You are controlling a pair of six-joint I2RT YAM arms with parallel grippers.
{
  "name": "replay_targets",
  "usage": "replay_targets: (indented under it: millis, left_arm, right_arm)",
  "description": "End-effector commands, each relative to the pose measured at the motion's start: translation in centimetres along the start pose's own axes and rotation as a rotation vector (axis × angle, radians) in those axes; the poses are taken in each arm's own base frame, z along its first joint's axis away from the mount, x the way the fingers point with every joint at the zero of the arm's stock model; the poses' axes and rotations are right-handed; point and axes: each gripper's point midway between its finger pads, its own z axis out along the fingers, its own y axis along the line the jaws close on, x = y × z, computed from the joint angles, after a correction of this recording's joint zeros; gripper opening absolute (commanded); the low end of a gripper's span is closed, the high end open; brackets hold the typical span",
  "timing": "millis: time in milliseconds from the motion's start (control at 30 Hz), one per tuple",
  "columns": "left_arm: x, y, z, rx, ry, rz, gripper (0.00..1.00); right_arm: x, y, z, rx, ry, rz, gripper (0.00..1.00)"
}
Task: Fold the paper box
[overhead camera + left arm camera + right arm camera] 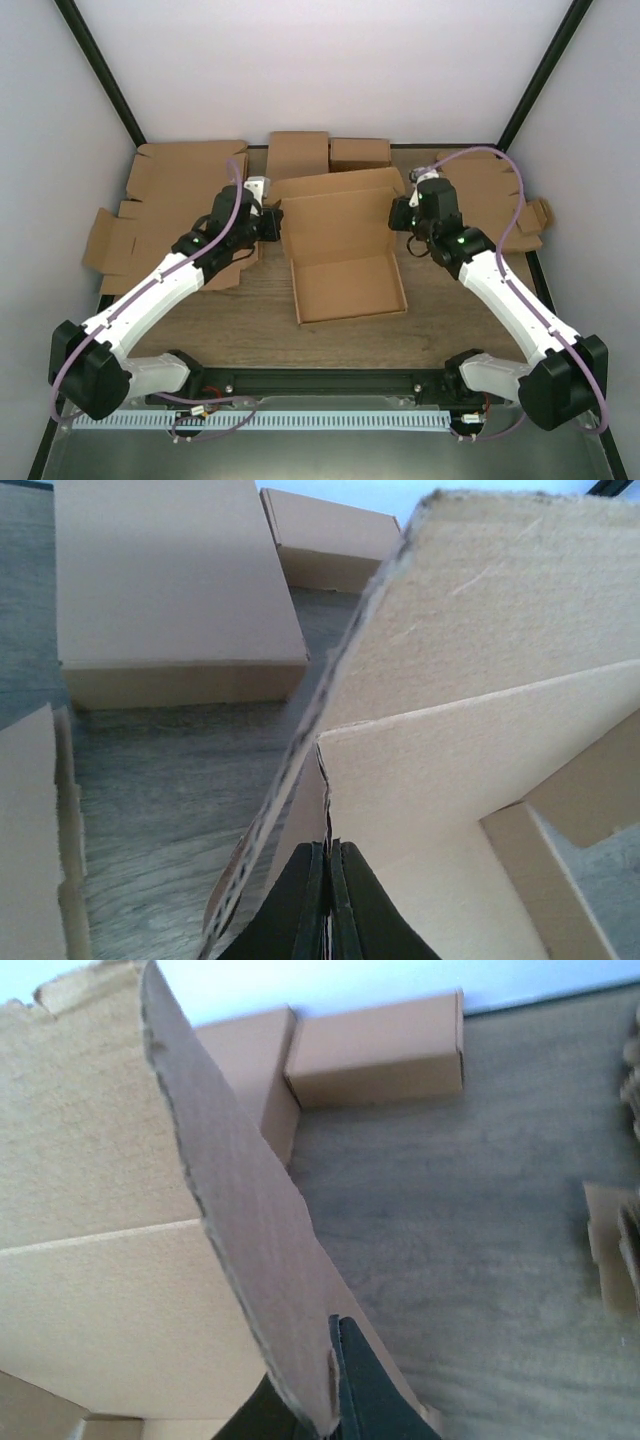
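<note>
Paper box [345,270] in tools [328,858] [328,1365] (both sides)

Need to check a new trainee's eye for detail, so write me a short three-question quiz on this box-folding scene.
1. True or false: the paper box lies fully flat, with no wall raised.
2. What do the left pincer and the right pincer grip? A) opposite sides of the paper box; B) nothing, both stand open; C) one shared loose sheet.
3. Short answer: where do the small closed boxes stand relative to the paper box?
Key: 1. False: its walls stand up. 2. A. 3. Behind it, at the far edge of the table.
</note>
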Motion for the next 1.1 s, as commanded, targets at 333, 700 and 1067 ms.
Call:
replay_targets:
  millis: [333,700,1067]
  left_arm:
    - [3.2,-3.0,2.3,0.031,0.061,0.003,0.04]
    - [4.2,-1.9,2.7,-0.013,0.082,0.014,0.04]
    - [8.9,-1.5,0.9,0.062,0.192,-0.061,0.04]
  right_arm:
    - [2.8,0.3,1.4,-0.087,-0.041,0.121,0.01]
    - [3.7,-0.5,2.4,-0.047,-0.017,0.049,0.01]
    - [9.0,-2.0,1.8,-0.043,0.094,0.046,0.01]
